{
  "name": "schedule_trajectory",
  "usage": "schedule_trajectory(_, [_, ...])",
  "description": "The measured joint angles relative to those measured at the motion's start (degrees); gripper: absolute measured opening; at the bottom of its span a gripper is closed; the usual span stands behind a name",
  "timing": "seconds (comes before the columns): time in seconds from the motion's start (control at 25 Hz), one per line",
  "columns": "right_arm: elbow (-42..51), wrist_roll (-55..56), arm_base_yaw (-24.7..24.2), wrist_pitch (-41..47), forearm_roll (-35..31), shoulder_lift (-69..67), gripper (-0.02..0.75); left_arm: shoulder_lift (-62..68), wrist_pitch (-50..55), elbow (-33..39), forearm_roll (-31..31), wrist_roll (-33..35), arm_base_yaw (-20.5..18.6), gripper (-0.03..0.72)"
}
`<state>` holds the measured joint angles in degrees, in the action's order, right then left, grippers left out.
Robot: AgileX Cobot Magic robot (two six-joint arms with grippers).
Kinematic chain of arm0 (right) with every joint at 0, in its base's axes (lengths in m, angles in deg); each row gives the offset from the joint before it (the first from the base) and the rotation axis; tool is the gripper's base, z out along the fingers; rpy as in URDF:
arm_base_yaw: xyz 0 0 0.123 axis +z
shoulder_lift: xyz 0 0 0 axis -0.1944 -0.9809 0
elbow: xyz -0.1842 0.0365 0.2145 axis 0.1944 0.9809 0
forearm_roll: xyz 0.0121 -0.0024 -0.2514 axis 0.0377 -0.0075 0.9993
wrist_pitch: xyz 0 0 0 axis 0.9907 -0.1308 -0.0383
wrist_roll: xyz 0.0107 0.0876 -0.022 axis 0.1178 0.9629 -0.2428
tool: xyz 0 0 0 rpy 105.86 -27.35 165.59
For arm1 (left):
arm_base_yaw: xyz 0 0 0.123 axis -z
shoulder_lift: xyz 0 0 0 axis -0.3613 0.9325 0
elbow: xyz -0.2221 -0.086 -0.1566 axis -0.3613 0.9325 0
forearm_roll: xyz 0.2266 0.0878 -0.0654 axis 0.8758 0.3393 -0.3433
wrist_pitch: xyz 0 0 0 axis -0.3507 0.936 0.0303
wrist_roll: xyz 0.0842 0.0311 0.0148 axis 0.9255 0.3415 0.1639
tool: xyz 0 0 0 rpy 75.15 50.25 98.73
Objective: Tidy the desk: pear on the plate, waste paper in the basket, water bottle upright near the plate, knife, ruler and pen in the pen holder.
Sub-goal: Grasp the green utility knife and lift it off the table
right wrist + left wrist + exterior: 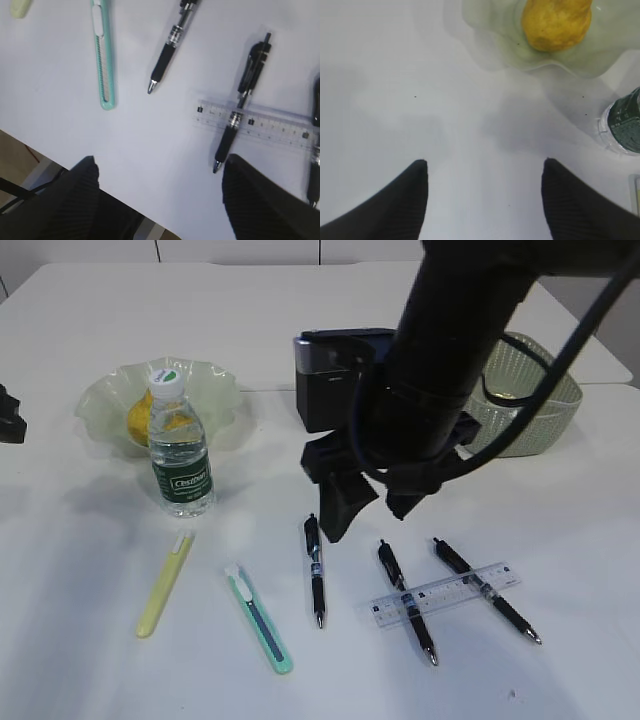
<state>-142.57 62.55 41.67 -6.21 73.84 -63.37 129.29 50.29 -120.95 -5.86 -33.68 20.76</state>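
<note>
Exterior view: nearest the camera, a teal knife (260,618) and a yellow knife (165,584) lie flat on the white table (90,660), beside three black pens: one (316,570) lies alone, and two (407,601) (487,589) cross a clear ruler (446,593). The right gripper (365,512) hangs above the first pen, fingers spread, holding nothing. Behind it stand a black pen holder (325,380) and a green basket (535,400). The water bottle (180,445) stands upright directly in front of the plate (105,400), which holds the pear (140,415). Only a dark tip of the left gripper (10,415) shows at the left edge. Left wrist view: the left gripper (484,172) has its fingers (405,200) spread wide over bare table, empty; the pear (556,22) lies on the plate (490,30), the bottle (625,125) at the right edge. Right wrist view: the right gripper (157,167) shows fingers (80,195) parted and empty above the teal knife (103,60), a pen (169,50), and the ruler (255,122) with a pen (240,100) across it.
</note>
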Motion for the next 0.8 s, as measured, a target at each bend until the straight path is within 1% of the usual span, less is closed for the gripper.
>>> schedule_trajectory(0.2, [-5.11,0.0,3.95,0.22,0.5,-4.85,0.567,0.0,0.0,0.0,0.0,0.0,0.0,0.484])
schedule_trajectory(0.52, [-6.66,0.0,4.3,-0.19,1.13,-6.63,0.567,0.0,0.0,0.0,-0.1,0.0,0.0,0.482])
schedule_trajectory(0.68, [-6.66,0.0,4.3,-3.93,0.87,-6.63,0.567,0.0,0.04,0.0,-0.1,0.0,0.0,0.48])
schedule_trajectory(0.8, [-6.66,0.0,4.3,-8.79,-1.34,-6.88,0.567,0.0,0.13,0.0,-0.1,0.0,0.0,0.472])
